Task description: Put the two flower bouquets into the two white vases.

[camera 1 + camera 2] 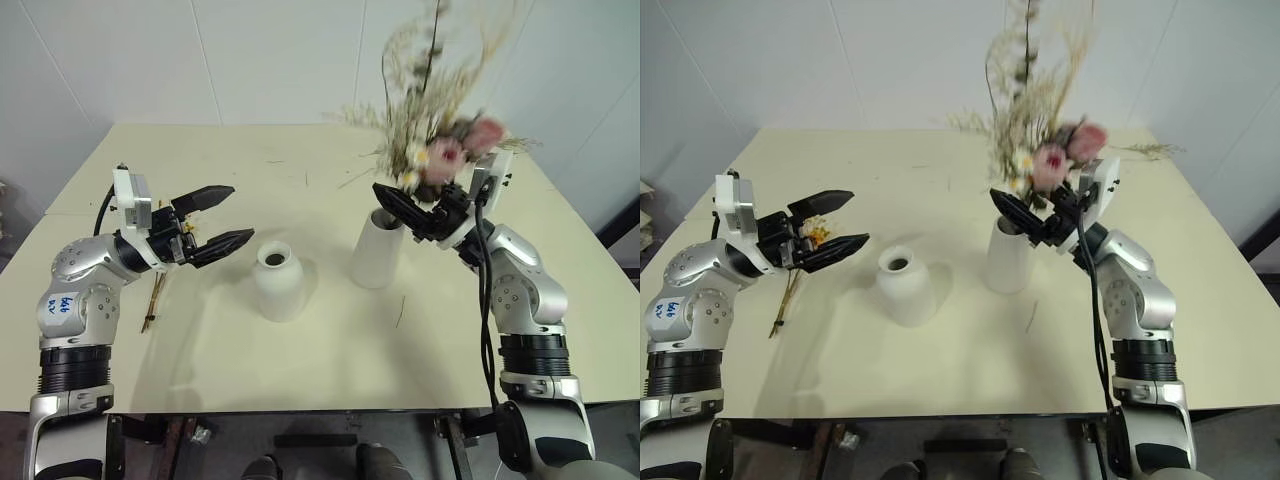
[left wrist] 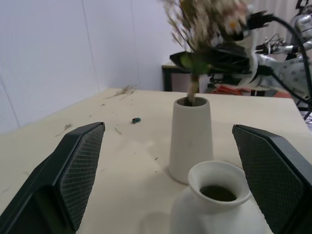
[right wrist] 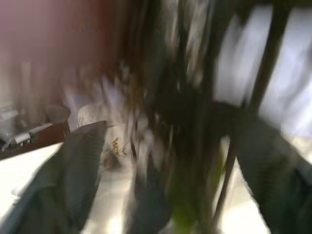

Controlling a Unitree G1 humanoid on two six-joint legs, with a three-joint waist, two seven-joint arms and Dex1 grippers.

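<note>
Big bouquet (image 1: 440, 150) stems in tall vase (image 1: 378, 250) — right gripper (image 1: 415, 213) jaws spread.

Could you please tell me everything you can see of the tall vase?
The tall vase is a matte white, ceramic-looking tapered cylinder with a wide mouth, narrower at the top than at its base. It stands upright on the pale table, beside the shorter, rounded vase and apart from it. The big bouquet's stems go into its mouth, the flowers rising above. The right gripper is at the stems just over the rim, fingers spread.
</note>
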